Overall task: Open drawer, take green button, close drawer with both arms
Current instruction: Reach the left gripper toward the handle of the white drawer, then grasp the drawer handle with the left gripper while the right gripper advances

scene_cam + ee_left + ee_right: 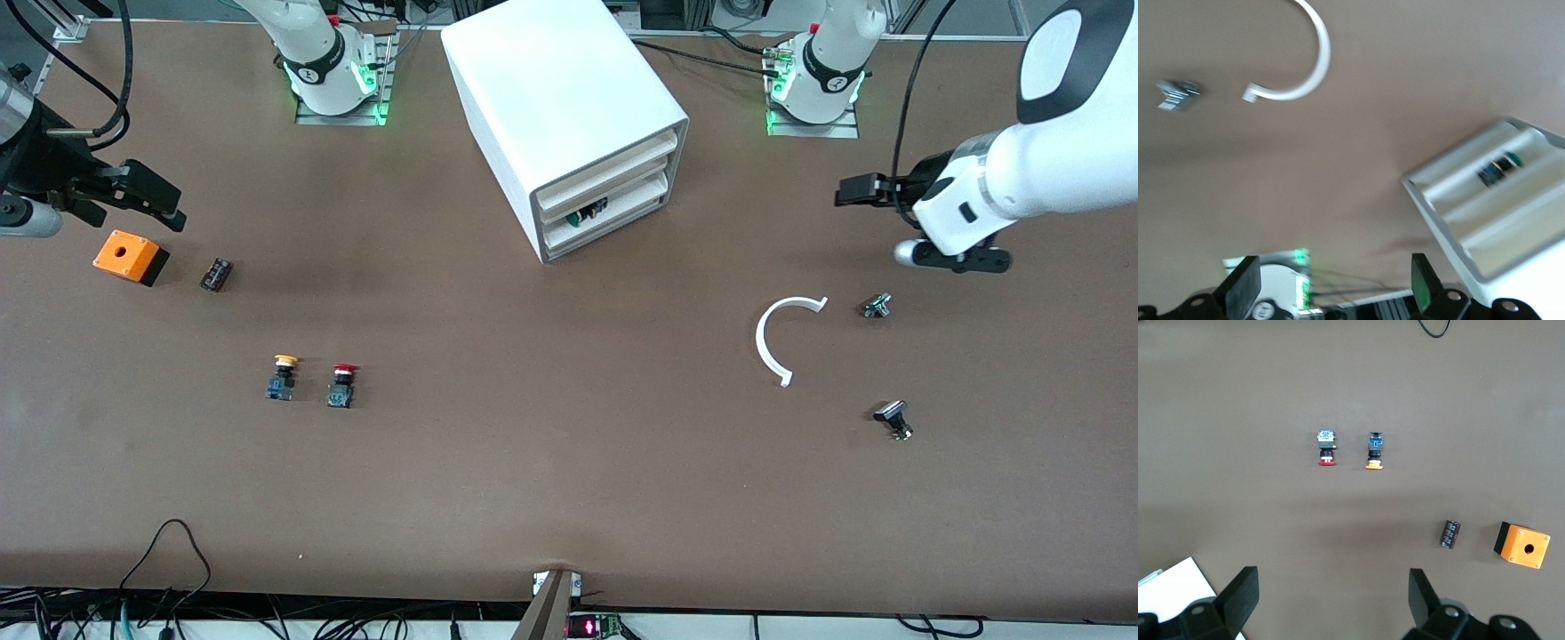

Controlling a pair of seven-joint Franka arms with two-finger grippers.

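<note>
Lowest in the front frame among the loose things, a small black-headed metal part lies toward the left arm's end of the tabletop.

Sweeping from the right arm's end, the right gripper hovers at the left edge of the frame over bare tabletop just beside an orange box. Its wrist view shows the fingers spread wide and holding nothing. A little black cylinder lies next to the box. Lower in the frame stand the yellow-capped button and the red-capped button, side by side and apart.

At top centre sits the white cabinet. We judge that its lowest drawer is not pulled out yet. The green button lies inside it, visible through the front, so opening, taking and closing all appear to be ahead.

Next come a white curved strip and a small metal piece. The left gripper hangs above them in the frame, over open tabletop, its fingers parted and empty.

We see wide bare tabletop in front of the drawer, so a straight pull looks free. The curved strip lies well off that line. The cabinet stands turned at an angle, so we think an arm should approach along the drawer's own axis.
</note>
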